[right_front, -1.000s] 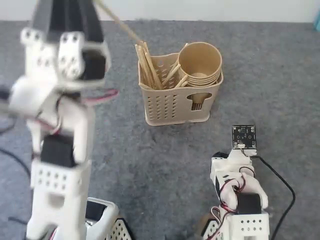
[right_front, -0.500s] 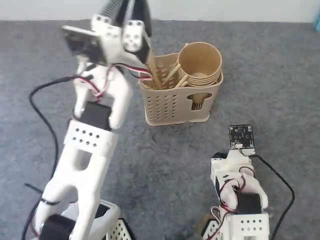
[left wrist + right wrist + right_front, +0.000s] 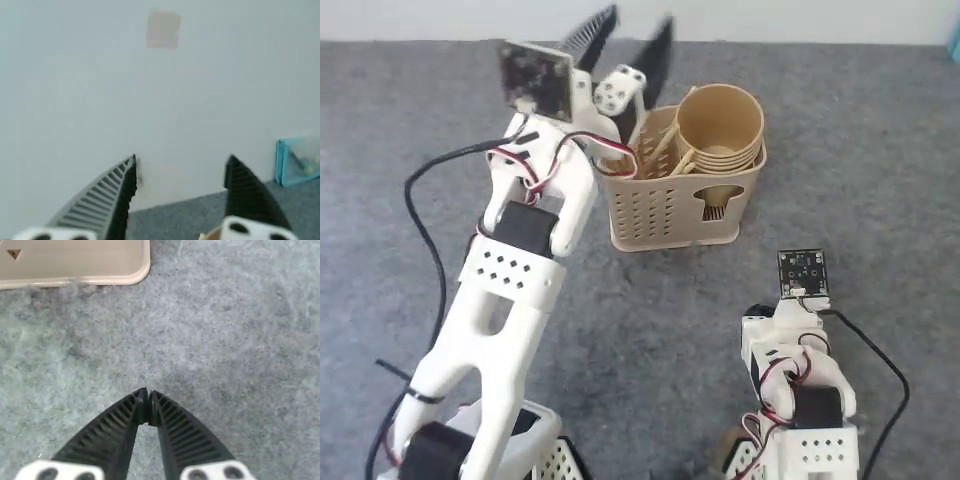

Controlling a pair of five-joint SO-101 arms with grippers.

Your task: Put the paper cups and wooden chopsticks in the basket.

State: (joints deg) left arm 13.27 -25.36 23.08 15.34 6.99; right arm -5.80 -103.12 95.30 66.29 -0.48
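Seemingly you are done loading: cups [image 3: 720, 125] sit stacked in the basket [image 3: 670, 212], and chopsticks [image 3: 658, 148] stand beside them inside. Your left end effector [image 3: 640, 16] gapes wide, empty, above the rim. The right end effector [image 3: 148, 396] is closed on nothing, low over the tabletop [image 3: 850, 150]. Your left arm [image 3: 520, 260] covers part of the chopsticks.

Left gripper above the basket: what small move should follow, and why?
Probably draw the left gripper up and back, away from the basket. Its jaws stand wide open and hold nothing, while the wooden chopsticks and the stacked paper cups already sit inside the basket, so nothing there seems to need gripping.
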